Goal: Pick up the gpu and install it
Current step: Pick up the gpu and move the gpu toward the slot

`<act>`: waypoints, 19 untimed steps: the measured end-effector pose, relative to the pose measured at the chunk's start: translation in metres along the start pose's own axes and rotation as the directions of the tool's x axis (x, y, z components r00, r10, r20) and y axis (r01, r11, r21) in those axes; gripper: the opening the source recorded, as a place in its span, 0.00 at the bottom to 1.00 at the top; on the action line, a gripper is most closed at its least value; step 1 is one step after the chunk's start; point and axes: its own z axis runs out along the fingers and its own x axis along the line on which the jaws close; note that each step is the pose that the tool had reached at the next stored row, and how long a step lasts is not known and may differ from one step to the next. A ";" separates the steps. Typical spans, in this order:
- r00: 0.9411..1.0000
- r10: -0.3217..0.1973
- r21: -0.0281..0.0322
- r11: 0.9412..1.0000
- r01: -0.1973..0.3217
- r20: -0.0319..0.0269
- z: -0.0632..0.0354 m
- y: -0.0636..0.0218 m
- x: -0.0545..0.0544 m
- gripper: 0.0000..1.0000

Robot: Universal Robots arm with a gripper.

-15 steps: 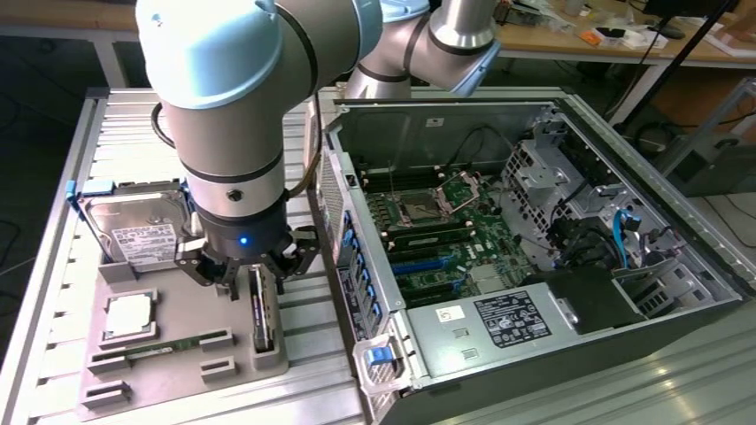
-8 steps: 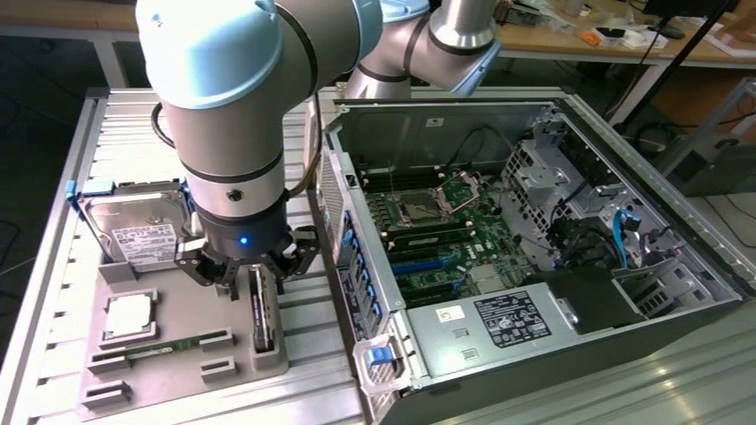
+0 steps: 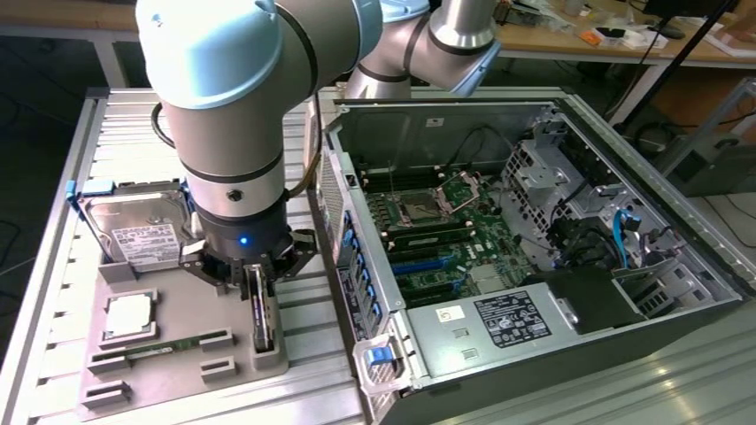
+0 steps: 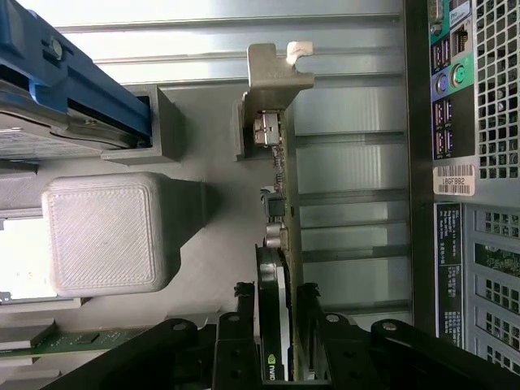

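Observation:
The gpu [image 3: 264, 320] stands on its long edge in a slot of the grey holder tray [image 3: 177, 382], left of the open computer case [image 3: 661, 292] in the exterior view. My gripper [image 3: 258, 285] points straight down over the card's near end. In the wrist view the gpu [image 4: 281, 203] runs away from me, ending in its silver bracket [image 4: 273, 75]. My gripper [image 4: 275, 294] straddles it. The two black fingers [image 4: 245, 325] sit close against both faces of the card, which still rests in its slot.
On the same tray lie a hard drive [image 3: 140, 232], a CPU [image 3: 127, 316] and a green RAM stick [image 3: 159, 348]. The case lies open with the motherboard [image 3: 455, 239] exposed. Its rear panel [image 4: 463, 122] runs alongside the card. A grey block [image 4: 101, 231] stands near the card.

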 end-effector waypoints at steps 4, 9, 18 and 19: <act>1.000 0.000 0.000 1.000 0.000 0.000 0.0000 0.0000 0.000 0.35; 1.000 0.000 0.000 1.000 0.000 0.000 0.0000 0.0000 0.000 0.27; 1.000 0.000 0.000 1.000 0.000 0.000 0.0000 0.0000 0.000 0.27; 1.000 0.000 0.000 1.000 0.000 0.000 0.0000 0.0000 0.000 0.27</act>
